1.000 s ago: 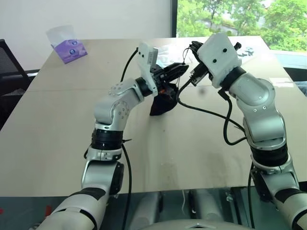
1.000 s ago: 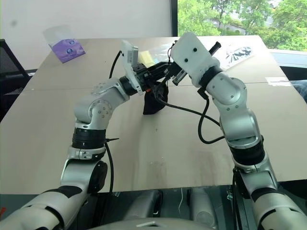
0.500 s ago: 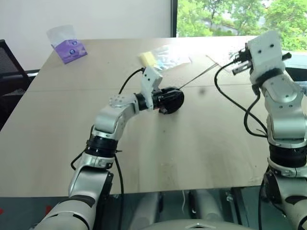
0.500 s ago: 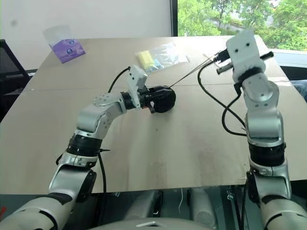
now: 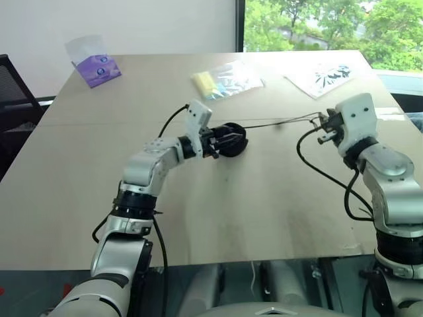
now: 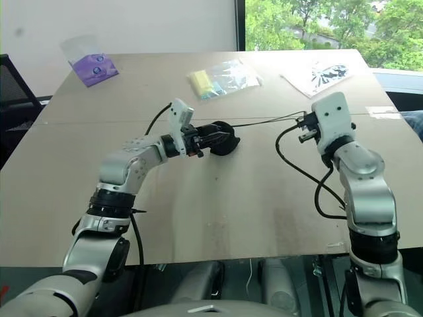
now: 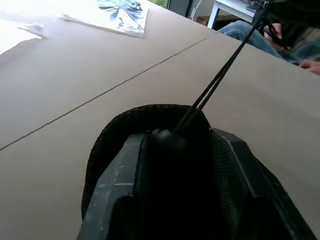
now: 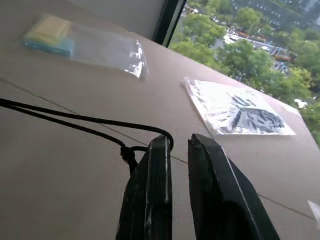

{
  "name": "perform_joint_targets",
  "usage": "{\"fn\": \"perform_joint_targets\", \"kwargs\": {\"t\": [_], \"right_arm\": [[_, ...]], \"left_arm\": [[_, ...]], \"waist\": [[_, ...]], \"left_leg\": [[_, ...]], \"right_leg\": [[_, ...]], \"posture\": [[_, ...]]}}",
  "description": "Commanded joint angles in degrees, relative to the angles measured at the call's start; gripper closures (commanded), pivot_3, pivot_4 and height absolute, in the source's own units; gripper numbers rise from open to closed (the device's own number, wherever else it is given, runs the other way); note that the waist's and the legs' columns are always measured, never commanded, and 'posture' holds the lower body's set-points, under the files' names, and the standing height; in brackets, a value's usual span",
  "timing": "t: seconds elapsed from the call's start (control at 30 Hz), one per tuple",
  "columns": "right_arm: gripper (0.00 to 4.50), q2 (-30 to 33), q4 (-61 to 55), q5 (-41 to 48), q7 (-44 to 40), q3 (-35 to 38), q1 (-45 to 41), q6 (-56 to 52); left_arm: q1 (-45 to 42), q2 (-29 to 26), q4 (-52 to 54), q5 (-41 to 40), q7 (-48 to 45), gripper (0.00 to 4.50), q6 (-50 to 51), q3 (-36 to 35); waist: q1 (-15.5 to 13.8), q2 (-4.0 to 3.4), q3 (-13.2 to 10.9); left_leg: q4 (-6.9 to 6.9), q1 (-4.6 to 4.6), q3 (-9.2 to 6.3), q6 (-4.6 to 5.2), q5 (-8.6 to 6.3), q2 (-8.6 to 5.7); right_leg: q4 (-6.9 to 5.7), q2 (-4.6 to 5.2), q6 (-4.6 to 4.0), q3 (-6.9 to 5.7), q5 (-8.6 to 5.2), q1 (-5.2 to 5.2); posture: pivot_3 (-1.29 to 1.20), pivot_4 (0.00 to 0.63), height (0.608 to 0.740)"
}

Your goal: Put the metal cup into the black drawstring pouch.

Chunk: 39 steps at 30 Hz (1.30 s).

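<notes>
Closing stage, by the look of it: the pouch (image 5: 232, 140) sits bunched on the desk (image 5: 264, 198) near its middle, its cord (image 5: 281, 123) stretched to the right. The cup cannot be seen and is presumably inside. The left end effector (image 5: 221, 140) straddles the pouch, fingers spread around it, while the right end effector (image 8: 175, 150) has its fingers parted by a narrow gap, the cord's knotted loop hooked over one finger (image 8: 155, 165), not pinched. The next move likely calls for slipping free of the cord and backing both arms away without dragging the pouch.
</notes>
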<state>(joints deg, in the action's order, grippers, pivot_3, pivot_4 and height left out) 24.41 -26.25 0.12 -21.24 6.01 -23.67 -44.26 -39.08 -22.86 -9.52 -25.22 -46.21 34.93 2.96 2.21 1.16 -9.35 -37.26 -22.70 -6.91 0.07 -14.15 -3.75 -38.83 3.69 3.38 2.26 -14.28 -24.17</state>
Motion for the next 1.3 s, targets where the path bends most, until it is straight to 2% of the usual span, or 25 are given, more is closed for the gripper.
{"fn": "perform_joint_targets", "kwargs": {"t": [0.03,0.07,0.1,0.17,0.2,0.3,0.53,0.7,0.9,1.3], "right_arm": [[2.51,1.16,-11.51,4.82,-3.74,3.6,9.41,-1.36],[1.92,1.23,-13.59,5.65,-4.23,4.15,12.58,-1.31],[1.58,1.46,-15.51,6.18,-4.6,4.51,15.7,-0.84],[0.85,1.41,-19.01,6.89,-4.74,5.3,20.97,0.68],[0.35,1.11,-20.9,7.24,-4.68,5.87,23.76,1.36],[0.35,-1.23,-24.86,9.95,-4.8,8.14,30.86,4.73],[0.35,-3.75,-30.38,14.43,-7.25,12.45,46.95,12.22],[0.35,-2.97,-31.43,18.1,-10.63,17.12,54.56,16.53],[0.35,0.0,-29.52,20.56,-12.18,19.83,54.82,18.45],[0.35,3.53,-27.95,24.52,-12.11,21.1,52.39,18.19]], "left_arm": [[-0.71,-2.26,0.59,-8.54,1.16,1.2,8.52,-10.39],[-0.63,-3.1,0.86,-10.18,1.03,0.66,10.19,-12.23],[-0.31,-3.86,1.46,-11.34,1.11,0.32,11.47,-13.64],[1.6,-5.42,3.7,-10.99,1.33,0.32,10.82,-14.74],[3.51,-6.21,5.22,-9.66,1.38,0.32,8.74,-14.76],[9.66,-7.01,9.76,-7.75,-0.22,0.32,1.27,-15.56],[19.82,-6.29,17.94,-5.36,3.61,0.32,-3.54,-15.37],[26.99,-6.39,20.69,-3.83,6.02,0.32,-7.44,-17.37],[33.04,-7.57,22.73,-5.15,5.82,0.32,-8.13,-19.57],[35.56,-6.56,24.58,-5.49,9.47,0.32,-9.32,-21.31]], "waist": [[-0.08,0.01,0.01],[-0.02,0.01,0.0],[0.02,0.01,0.01],[-0.04,0.01,0.01],[0.0,-0.01,0.01],[-0.07,-0.01,0.02],[-1.43,-0.03,0.02],[-1.46,-0.02,0.03],[-1.53,-0.02,0.03],[-1.9,-0.02,0.03]], "left_leg": [[0.0,0.0,-0.02,0.0,0.0,0.01],[0.03,-0.01,-0.12,0.0,0.0,0.03],[0.05,-0.05,-0.13,0.0,-0.01,0.03],[0.05,-0.05,-0.11,0.0,0.0,0.02],[0.04,-0.05,-0.08,0.0,0.0,0.01],[0.06,0.05,0.0,-0.01,0.0,0.03],[0.06,0.31,-0.11,0.25,-0.16,0.08],[0.07,0.37,-0.05,0.29,-0.19,0.1],[0.14,0.49,-0.01,0.3,-0.2,0.2],[0.17,0.55,-0.19,0.36,-0.23,0.21]], "right_leg": [[0.0,-0.01,0.0,-0.02,0.0,0.0],[0.02,-0.02,0.0,-0.12,-0.01,0.01],[0.05,-0.02,0.0,-0.13,-0.01,-0.01],[0.06,0.0,0.0,-0.11,-0.01,0.0],[0.06,0.02,0.01,-0.09,-0.01,0.0],[0.06,0.04,0.01,0.02,-0.01,0.04],[0.24,0.05,0.02,-0.13,-0.03,0.45],[0.4,0.25,0.04,-0.13,-0.03,0.55],[0.41,0.21,0.04,-0.15,-0.04,0.65],[0.8,0.25,0.05,-0.46,-0.04,0.94]], "posture": [[0.0,0.15,0.74],[0.0,0.15,0.74],[0.0,0.15,0.74],[0.0,0.15,0.74],[0.0,0.15,0.74],[0.0,0.15,0.74],[0.0,0.15,0.74],[0.0,0.15,0.74],[0.0,0.15,0.74],[0.0,0.15,0.74]]}}
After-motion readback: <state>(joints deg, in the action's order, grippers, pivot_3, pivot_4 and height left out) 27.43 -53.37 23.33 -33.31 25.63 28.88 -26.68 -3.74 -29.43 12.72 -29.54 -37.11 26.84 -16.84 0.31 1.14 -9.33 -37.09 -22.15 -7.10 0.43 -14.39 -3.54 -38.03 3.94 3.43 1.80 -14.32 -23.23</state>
